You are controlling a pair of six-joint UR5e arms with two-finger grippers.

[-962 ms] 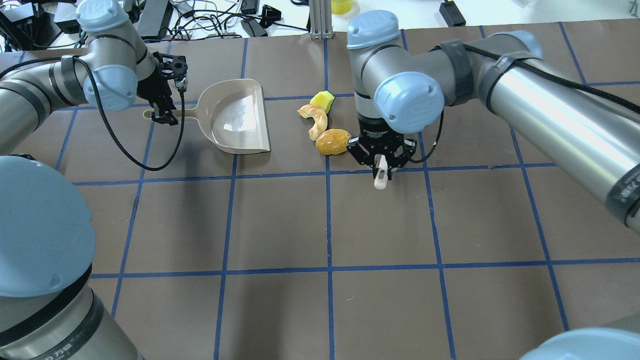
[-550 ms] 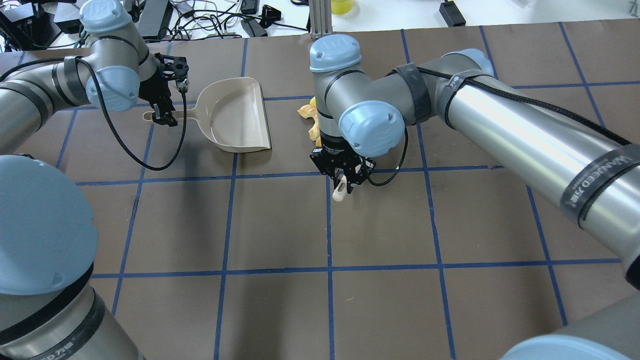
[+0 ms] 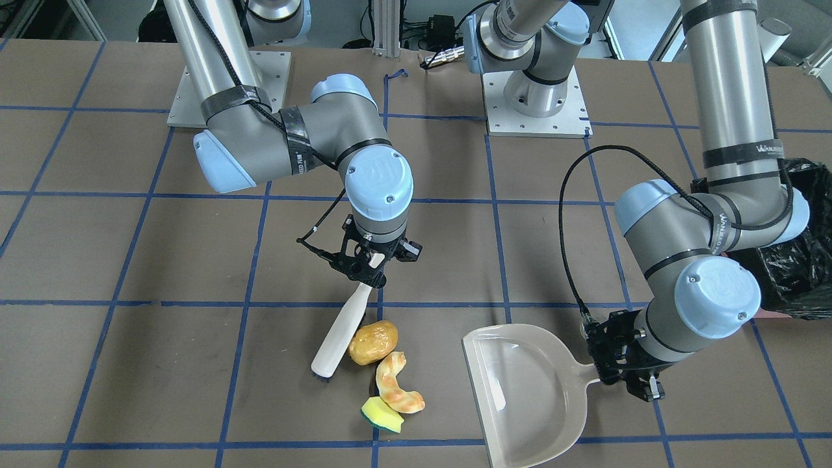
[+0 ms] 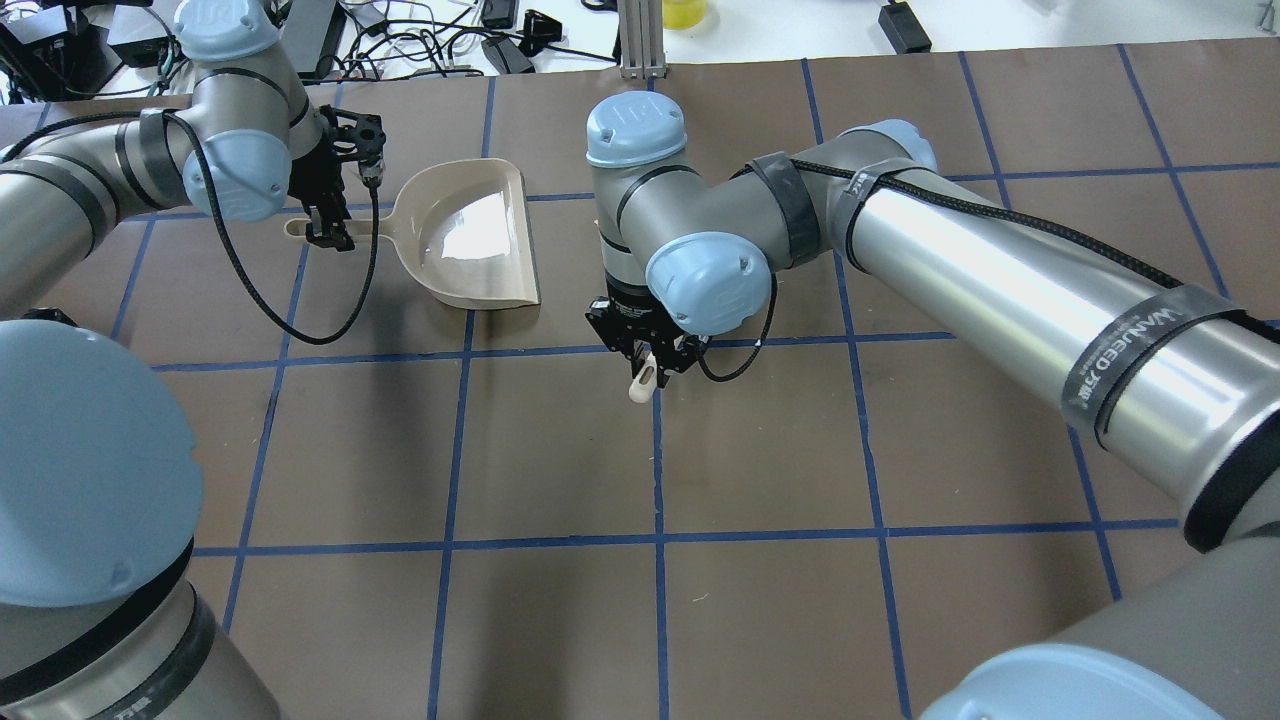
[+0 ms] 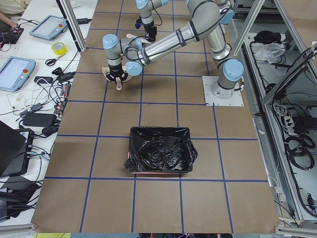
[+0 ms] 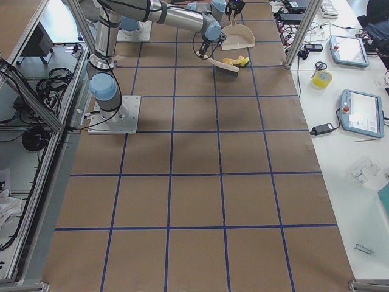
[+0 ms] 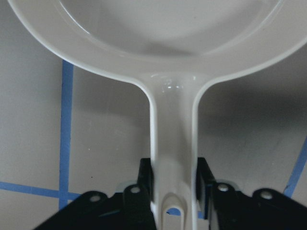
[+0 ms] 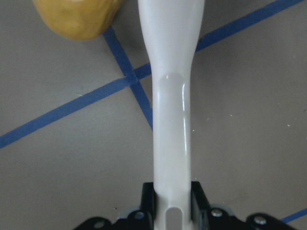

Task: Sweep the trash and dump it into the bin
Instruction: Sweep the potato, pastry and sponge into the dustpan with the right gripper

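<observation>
Table (image 4: 780,440) in brown, blue tape grid (image 4: 658,460)

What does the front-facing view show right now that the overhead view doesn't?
Only front-facing: the potato, peel and sponge beside the far end of the brush, plus part of the black-lined bin. Only overhead: cables beyond the table; the right arm hides those three there. Both: the left gripper shut on the dustpan, the right gripper shut on the brush.
</observation>
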